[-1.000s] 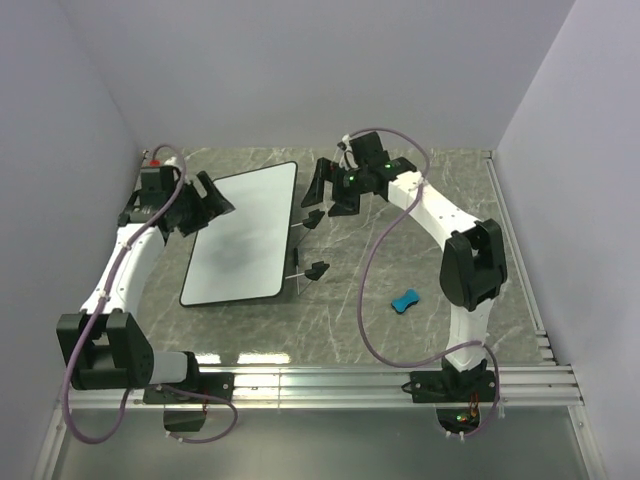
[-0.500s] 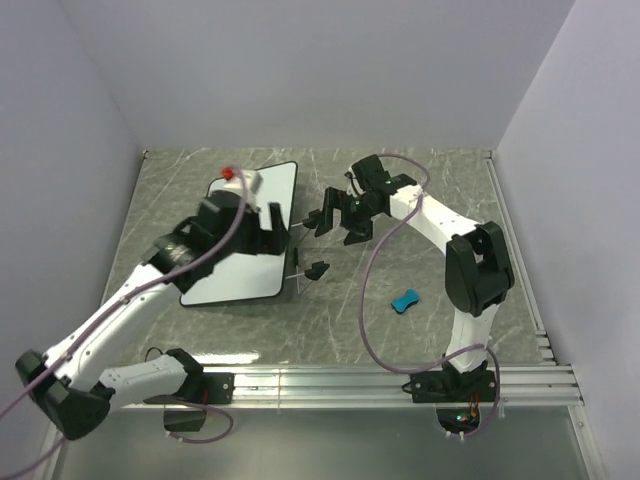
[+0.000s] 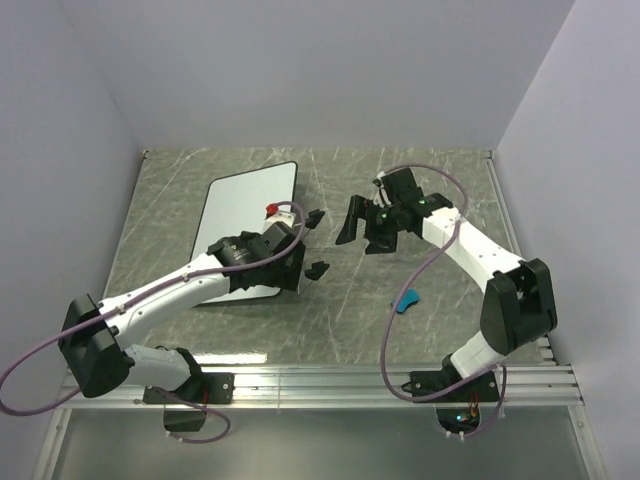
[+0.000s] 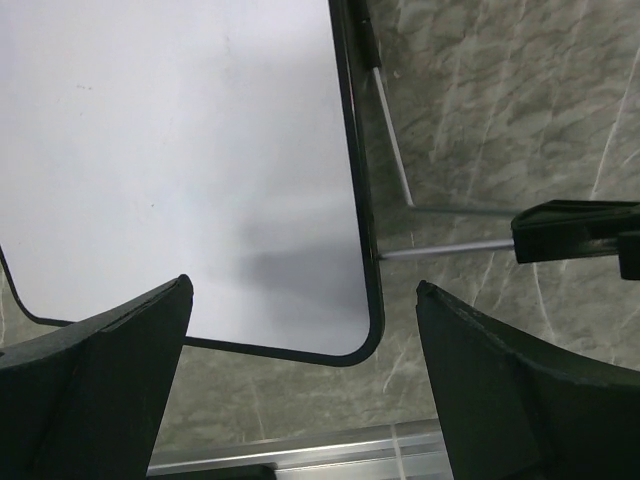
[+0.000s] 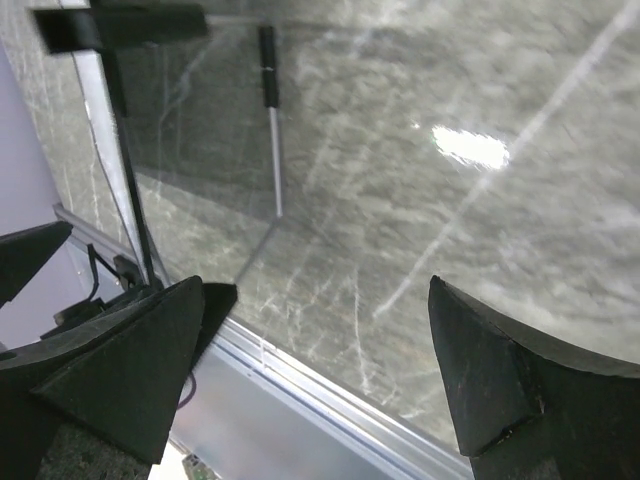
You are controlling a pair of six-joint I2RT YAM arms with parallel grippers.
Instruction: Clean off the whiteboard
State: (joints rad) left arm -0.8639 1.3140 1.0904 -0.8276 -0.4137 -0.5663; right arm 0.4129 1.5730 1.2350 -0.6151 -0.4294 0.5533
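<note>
The whiteboard (image 3: 250, 195) lies flat on the marble table at the back left, with its silver wire stand legs (image 3: 316, 267) sticking out on its right. In the left wrist view its white face (image 4: 180, 150) shows no scribble, only a shadow. My left gripper (image 3: 286, 274) hovers open and empty over the board's near right corner (image 4: 366, 335). My right gripper (image 3: 362, 232) is open and empty, right of the stand legs (image 5: 270, 120). The blue eraser (image 3: 405, 300) lies on the table, near the right arm, apart from both grippers.
A metal rail (image 3: 350, 380) runs along the table's near edge and also shows in the right wrist view (image 5: 330, 395). Grey walls close in the left, back and right sides. A black stand foot (image 4: 575, 230) lies right of the board.
My left arm swung from the board's left edge across it to its near right corner. My right gripper moved right and nearer, away from the stand legs. Board and eraser stayed put.
</note>
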